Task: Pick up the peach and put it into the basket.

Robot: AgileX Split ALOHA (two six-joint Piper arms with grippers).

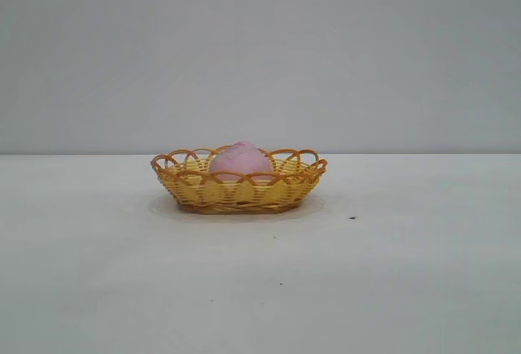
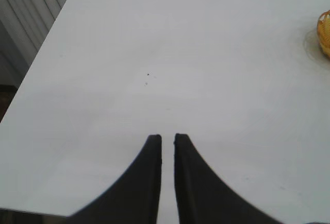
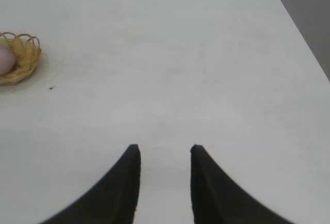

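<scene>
We see the peach (image 1: 239, 161) already sitting inside the basket (image 1: 238, 193), roughly centred, its dome poking above the rim, so we judge the placing done and the step in hand is just staying clear. The left gripper (image 2: 167, 137) hangs over bare table (image 2: 154, 38), well apart from the basket, fingers nearly together with only a thin slit between them and nothing in it. The right gripper (image 3: 164, 149) is also well apart from the basket, jaws parted with plain tabletop showing in the gap, holding nothing. To finish well, we'd say keep both arms back and low-risk: no sweep toward the basket, since it looks light and would likely slide or tip if nudged, and the peach could roll out over the shallow wall. Materials: the peach is pale pink, matte, rounded with a small point on top. The basket is a shallow oval of woven wicker, yellow sides, orange-brown looped scalloped rim with open gaps. The table is smooth, off-white, matte, with a tiny dark speck (image 1: 352, 218) near the basket. The gripper fingers (image 3: 124, 183) are black, curved, tapering to narrow tips.
</scene>
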